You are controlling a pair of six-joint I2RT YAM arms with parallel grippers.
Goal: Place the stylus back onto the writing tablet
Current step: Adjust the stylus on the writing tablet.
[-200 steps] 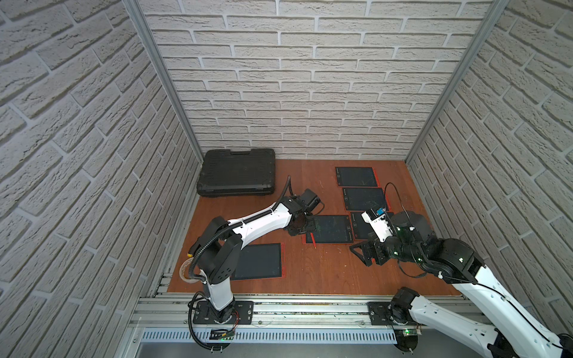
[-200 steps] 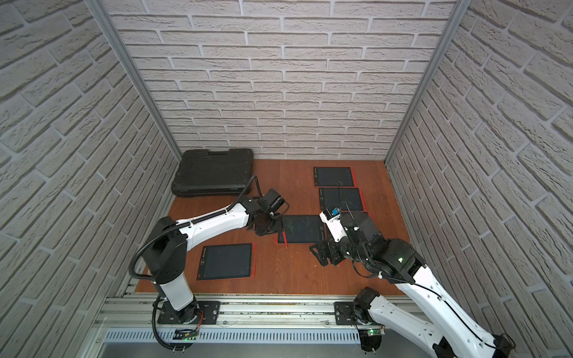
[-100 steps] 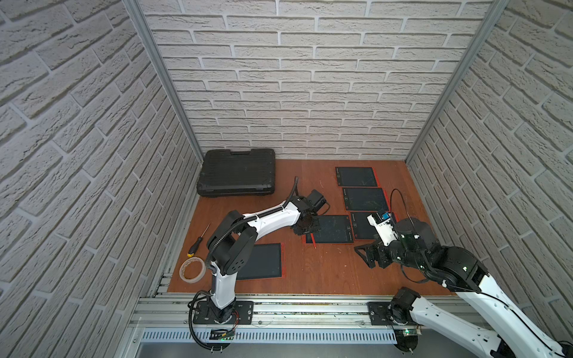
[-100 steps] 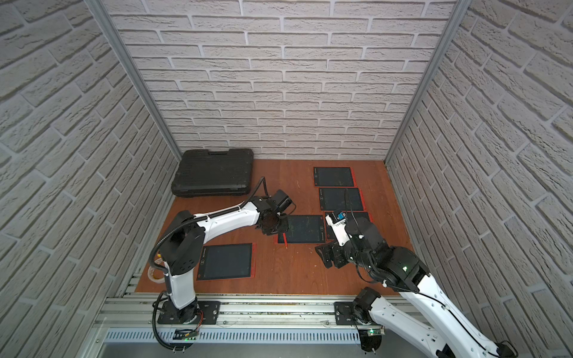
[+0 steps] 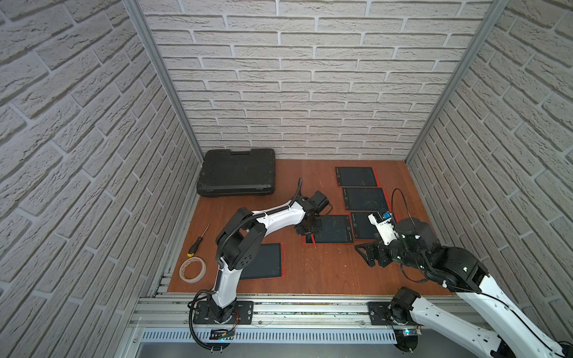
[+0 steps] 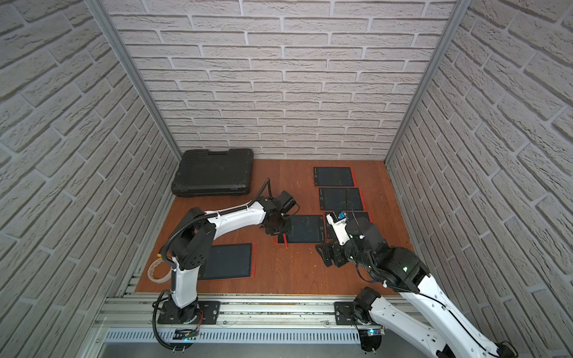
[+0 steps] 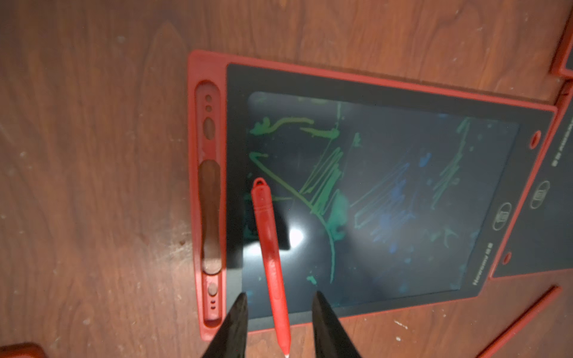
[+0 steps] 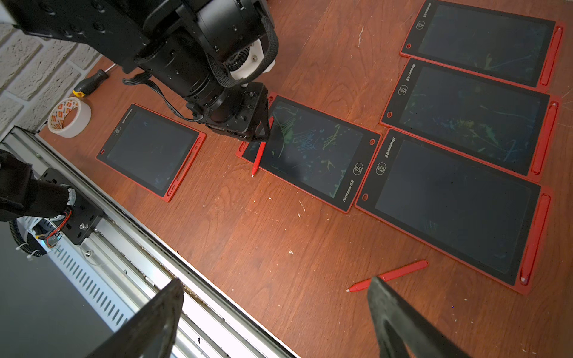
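A red stylus (image 7: 269, 254) lies slanted across the near corner of a red-framed writing tablet (image 7: 372, 83), its tip overhanging onto the wood; the tablet's side slot (image 7: 209, 201) is empty. My left gripper (image 7: 280, 294) straddles the stylus, open, with a gap on each side of it. Both top views show this gripper (image 5: 308, 231) (image 6: 276, 229) over the tablet's left edge (image 5: 336, 229), the stylus tip (image 5: 313, 242) poking out below. My right gripper (image 8: 275, 280) hovers wide open and empty over the table's front, right of the tablet (image 5: 367, 252).
A second red stylus (image 8: 400, 272) lies on the wood by one right finger. Other tablets sit behind (image 5: 356, 176) (image 5: 365, 199), beside (image 5: 362, 226) and front left (image 5: 263, 262). A black case (image 5: 237, 176), a screwdriver (image 5: 198, 240) and a tape roll (image 5: 192, 269) lie left.
My left gripper has shifted slightly toward the tablet's left edge and its jaws have narrowed around the stylus. The right gripper has stayed about where it was.
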